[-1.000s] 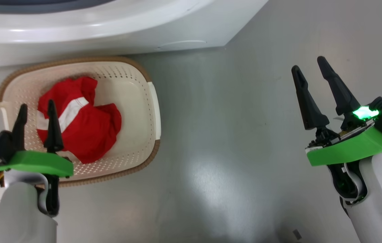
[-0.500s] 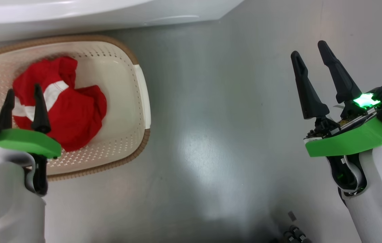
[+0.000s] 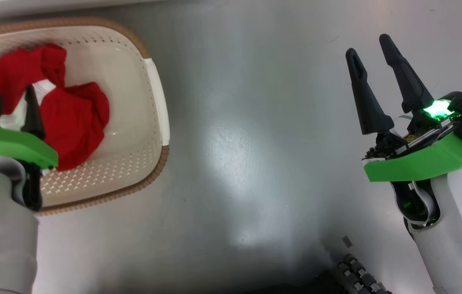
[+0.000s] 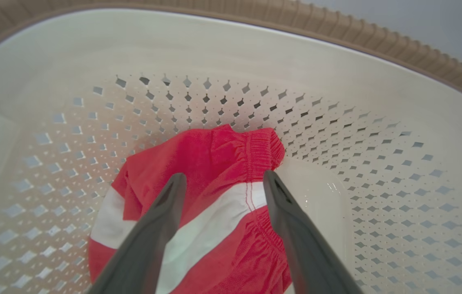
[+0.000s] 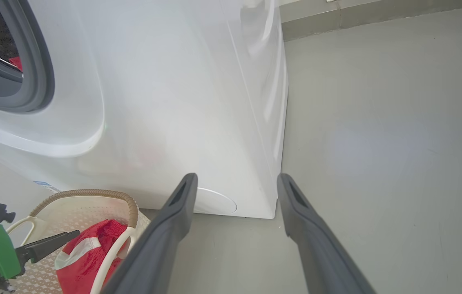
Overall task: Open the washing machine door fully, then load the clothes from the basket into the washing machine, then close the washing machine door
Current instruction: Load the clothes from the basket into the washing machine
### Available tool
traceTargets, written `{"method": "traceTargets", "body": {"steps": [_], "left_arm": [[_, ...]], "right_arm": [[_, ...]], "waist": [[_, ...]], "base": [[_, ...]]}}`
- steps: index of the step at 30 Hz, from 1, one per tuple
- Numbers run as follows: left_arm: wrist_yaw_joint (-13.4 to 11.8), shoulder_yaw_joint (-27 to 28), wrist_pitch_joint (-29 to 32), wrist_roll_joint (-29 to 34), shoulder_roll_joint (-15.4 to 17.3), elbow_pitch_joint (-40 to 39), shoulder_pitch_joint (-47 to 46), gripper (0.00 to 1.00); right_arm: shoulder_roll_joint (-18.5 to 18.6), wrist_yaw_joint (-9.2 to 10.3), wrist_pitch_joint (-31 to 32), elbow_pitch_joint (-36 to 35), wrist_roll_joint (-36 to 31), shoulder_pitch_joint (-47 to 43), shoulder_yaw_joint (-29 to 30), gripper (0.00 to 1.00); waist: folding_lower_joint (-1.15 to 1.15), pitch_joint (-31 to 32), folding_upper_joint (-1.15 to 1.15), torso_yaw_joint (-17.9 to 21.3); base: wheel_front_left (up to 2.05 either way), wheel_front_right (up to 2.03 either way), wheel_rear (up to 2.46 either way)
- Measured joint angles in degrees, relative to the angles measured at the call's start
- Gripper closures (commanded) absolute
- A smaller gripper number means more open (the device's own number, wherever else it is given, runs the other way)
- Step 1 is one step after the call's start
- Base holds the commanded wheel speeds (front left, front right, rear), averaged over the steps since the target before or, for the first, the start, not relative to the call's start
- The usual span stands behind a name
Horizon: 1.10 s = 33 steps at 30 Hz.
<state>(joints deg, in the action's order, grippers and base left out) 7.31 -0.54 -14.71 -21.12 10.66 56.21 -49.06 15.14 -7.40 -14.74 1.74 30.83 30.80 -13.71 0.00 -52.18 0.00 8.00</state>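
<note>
The cream basket [image 3: 155,98] stands on the floor at the left, against the white washing machine [image 5: 165,102]. Red clothes [image 3: 71,118] with a white stripe lie bunched inside it. My left gripper [image 3: 12,108] hangs open just above them. In the left wrist view its fingers [image 4: 165,212] straddle the white stripe of the clothes [image 4: 214,159] without touching. My right gripper [image 3: 369,45] is open and empty over bare floor at the right. The machine's grey gasket [image 5: 39,61] rings an open mouth, and a bit of red [image 5: 16,63] shows inside. The washing machine door is out of view.
Grey floor [image 3: 255,143] stretches between the basket and my right arm. The round filter cap [image 5: 214,202] sits low on the machine's front. A dark ribbed part of my base [image 3: 357,277] shows at the bottom edge.
The head camera has moved, so the basket and the machine have slid up and to the left in its picture. Both grippers stay open, the left one still over the clothes.
</note>
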Motion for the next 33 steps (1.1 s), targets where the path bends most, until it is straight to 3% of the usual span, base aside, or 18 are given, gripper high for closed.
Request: {"method": "traceTargets", "body": {"steps": [15,31,32,33], "left_arm": [[0.0,-3.87,0.0,-5.52,3.37,8.1,-7.02,0.0],[0.0,-7.46,2.52,-6.9,4.98,15.88,-11.61,0.0],[0.0,-7.55,2.53,-6.9,4.98,16.07,-11.7,0.52],[0.0,-7.62,2.53,-6.9,4.98,16.18,-11.78,0.69]], "right_arm": [[-0.59,0.0,0.0,-0.51,-0.08,0.07,-0.19,0.0],[-0.86,0.0,0.0,-0.78,-0.46,0.97,-0.15,0.0],[-0.87,0.0,0.0,-0.78,-0.47,0.97,-0.15,0.0],[-0.88,0.0,0.0,-0.78,-0.47,0.97,-0.15,0.0]], "waist": [[0.0,-3.92,0.0,2.92],[0.0,-4.99,0.0,3.93],[0.0,-4.98,0.0,3.92],[0.0,-4.98,0.0,3.91]], "base": [[0.0,0.0,0.0],[0.0,0.0,0.0],[0.0,0.0,0.0],[0.0,0.0,0.0]]}}
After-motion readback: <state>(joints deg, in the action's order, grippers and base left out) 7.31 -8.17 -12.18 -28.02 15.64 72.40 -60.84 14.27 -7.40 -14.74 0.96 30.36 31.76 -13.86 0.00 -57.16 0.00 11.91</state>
